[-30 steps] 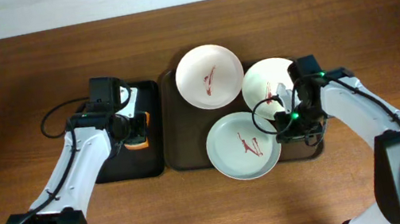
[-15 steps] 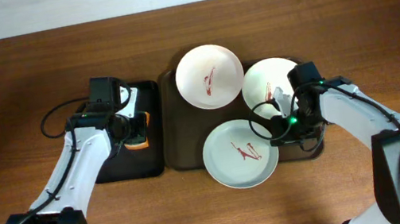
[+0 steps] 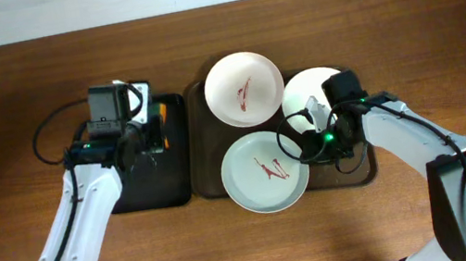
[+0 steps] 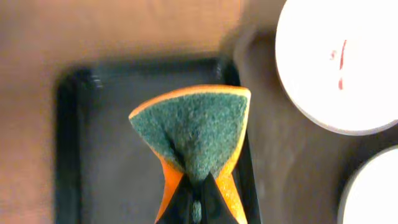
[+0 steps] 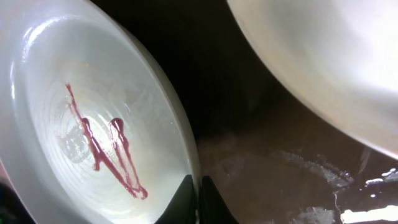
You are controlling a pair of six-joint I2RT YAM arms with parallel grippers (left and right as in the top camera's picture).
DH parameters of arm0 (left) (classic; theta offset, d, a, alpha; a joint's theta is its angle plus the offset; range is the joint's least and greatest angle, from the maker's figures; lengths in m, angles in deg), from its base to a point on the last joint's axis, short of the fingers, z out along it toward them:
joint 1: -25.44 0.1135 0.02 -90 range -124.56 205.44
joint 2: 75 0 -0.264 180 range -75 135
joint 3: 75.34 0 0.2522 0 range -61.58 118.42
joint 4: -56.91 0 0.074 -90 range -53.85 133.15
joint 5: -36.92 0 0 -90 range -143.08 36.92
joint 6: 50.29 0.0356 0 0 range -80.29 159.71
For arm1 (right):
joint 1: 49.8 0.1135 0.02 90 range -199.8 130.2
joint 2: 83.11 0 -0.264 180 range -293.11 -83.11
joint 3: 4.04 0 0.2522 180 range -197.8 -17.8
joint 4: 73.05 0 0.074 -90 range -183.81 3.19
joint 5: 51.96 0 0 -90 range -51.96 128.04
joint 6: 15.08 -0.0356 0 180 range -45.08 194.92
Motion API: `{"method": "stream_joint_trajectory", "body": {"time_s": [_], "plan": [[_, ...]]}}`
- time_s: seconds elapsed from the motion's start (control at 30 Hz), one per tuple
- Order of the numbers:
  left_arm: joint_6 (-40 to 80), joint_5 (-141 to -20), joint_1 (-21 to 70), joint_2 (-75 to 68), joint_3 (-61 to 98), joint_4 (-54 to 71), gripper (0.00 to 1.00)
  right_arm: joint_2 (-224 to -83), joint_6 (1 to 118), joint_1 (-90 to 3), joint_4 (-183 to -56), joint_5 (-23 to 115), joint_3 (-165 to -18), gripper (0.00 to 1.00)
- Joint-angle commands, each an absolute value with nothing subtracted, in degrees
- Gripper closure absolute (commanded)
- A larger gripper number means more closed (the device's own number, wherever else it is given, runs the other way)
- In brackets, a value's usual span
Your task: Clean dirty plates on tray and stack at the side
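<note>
Three white plates sat on one brown tray (image 3: 206,167), each streaked with red sauce where its middle showed. The far plate (image 3: 244,88) lay at the tray's back edge and the right plate (image 3: 306,91) at its right end. The near plate (image 3: 264,171) overhung the tray's front edge above the desk (image 3: 19,80). One black tray (image 3: 162,184) lay just left of the brown tray.

There were two grippers. The left gripper (image 4: 196,198) pinched one orange-and-green sponge (image 4: 196,127) over the black tray. The right gripper (image 5: 198,200) was pressed together on the near plate's rim.

Compared with a second earlier, the near plate had slid left along the brown tray's front, drawn by the right gripper. The left gripper and sponge had moved toward the black tray's back edge. The far and right plates had not moved.
</note>
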State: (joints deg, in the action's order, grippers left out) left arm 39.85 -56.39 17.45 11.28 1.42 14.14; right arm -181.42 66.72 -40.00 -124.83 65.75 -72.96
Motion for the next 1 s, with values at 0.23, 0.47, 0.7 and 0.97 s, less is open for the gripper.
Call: {"method": "stream_joint_trajectory", "body": {"time_s": [0.23,0.47,0.7,0.97], "plan": [[41.45,-49.16,17.23,2.85,1.80,27.51,1.00,-181.22,65.36,-39.63,-121.97,64.37,-72.65,0.96],[41.45,-49.16,17.23,2.80,1.80,27.14,1.00,-181.22,65.36,-39.63,-121.86,64.37,-72.65,0.96],[41.45,-49.16,17.23,2.83,1.80,27.08,1.00,-181.22,65.36,-39.63,-121.86,64.37,-72.65,0.96],[41.45,-49.16,17.23,2.80,1.80,27.12,1.00,-181.22,65.38,-39.63,-121.86,64.35,-72.65,0.96]]}}
